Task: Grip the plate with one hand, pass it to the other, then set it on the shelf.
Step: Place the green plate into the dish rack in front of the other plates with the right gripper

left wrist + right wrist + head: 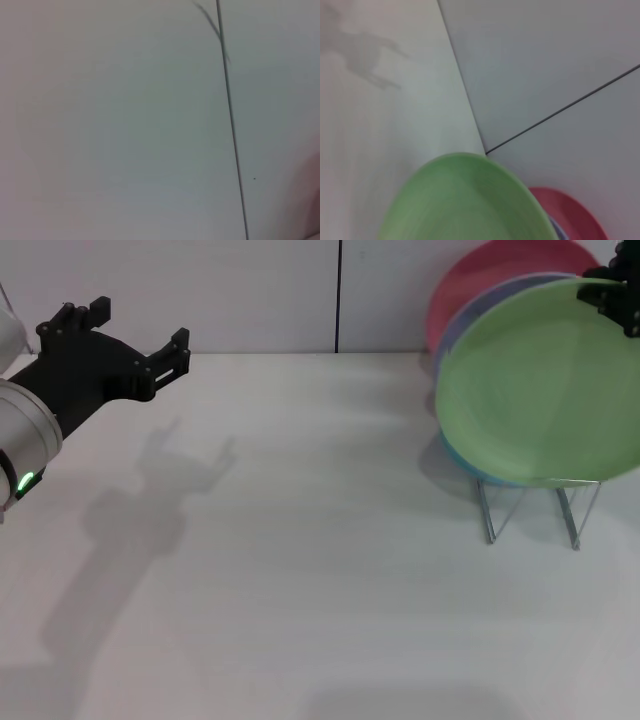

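The light green plate [540, 385] stands tilted at the right, its lower edge at the silver wire shelf [530, 505]. It is the frontmost of the plates there. My right gripper [612, 295], black and cut off by the frame edge, is shut on the plate's upper right rim. The right wrist view shows the plate [465, 200] close up. My left gripper [142, 326], black on a silver-grey arm with a green light, hangs open and empty over the far left of the table, well away from the plate.
Behind the green plate in the rack stand a lavender plate [470, 315], a teal-blue plate [462, 462] and a red plate [480, 275]. The white table [300, 570] meets a pale wall at the back. The left wrist view shows only wall.
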